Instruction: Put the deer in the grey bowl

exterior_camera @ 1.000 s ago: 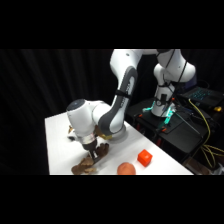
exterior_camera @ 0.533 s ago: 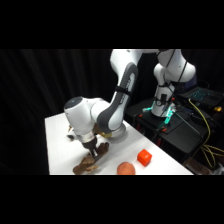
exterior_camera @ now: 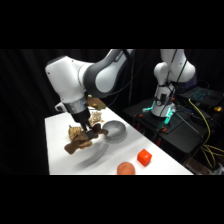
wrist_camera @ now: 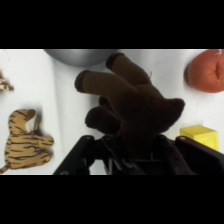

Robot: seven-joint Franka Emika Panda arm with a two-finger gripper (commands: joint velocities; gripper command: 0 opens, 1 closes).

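Bowl (exterior_camera: 116,131) just right of lifted deer (exterior_camera: 82,140); tiger toy (wrist_camera: 26,141), ball (exterior_camera: 126,169), cube (exterior_camera: 144,157) nearby. Arm bent low, gripper (exterior_camera: 90,131) clamping deer above table (exterior_camera: 57,150).

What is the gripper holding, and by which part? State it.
The gripper holds the deer clear of the table, clamped around the middle of its body; its legs stick out ahead in the wrist view.

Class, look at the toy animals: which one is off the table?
The dark brown deer, held in the gripper; the striped tan toy lies on the table.
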